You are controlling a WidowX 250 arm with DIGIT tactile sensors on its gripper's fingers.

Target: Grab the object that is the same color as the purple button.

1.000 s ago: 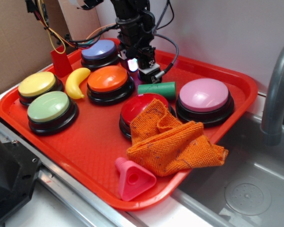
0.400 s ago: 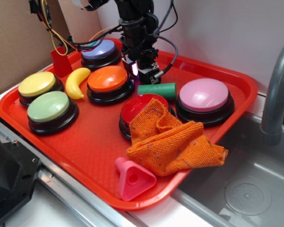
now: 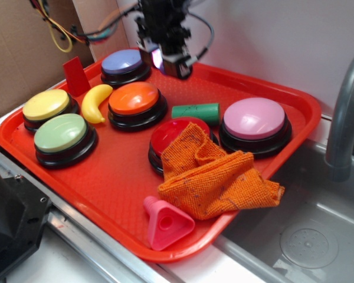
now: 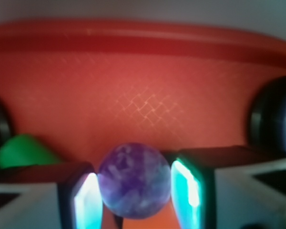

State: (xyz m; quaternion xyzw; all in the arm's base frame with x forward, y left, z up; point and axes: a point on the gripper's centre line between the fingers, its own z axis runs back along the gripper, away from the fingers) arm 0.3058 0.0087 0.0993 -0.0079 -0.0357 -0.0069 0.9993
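The object, a small dark purple bumpy ball point(image 4: 133, 177), sits squeezed between my gripper's point(image 4: 136, 191) two glowing pads in the wrist view, lifted off the red tray point(image 4: 148, 95). My gripper point(image 3: 168, 63) hangs above the tray's far side, just right of the purple button point(image 3: 123, 62), a periwinkle dome on a black base. It is shut on the ball. From the exterior view the ball itself is hidden by the fingers.
On the red tray point(image 3: 118, 194) stand an orange button point(image 3: 134, 99), a red button point(image 3: 176, 133), a pink-lilac button point(image 3: 255, 118), yellow point(image 3: 46, 105) and green point(image 3: 61, 133) buttons, a green cylinder point(image 3: 195, 111), a banana point(image 3: 96, 101), an orange cloth point(image 3: 215, 177) and a pink funnel point(image 3: 164, 223). A sink lies to the right.
The gripper has risen from the tray floor behind the orange button, carrying the purple ball up with it.
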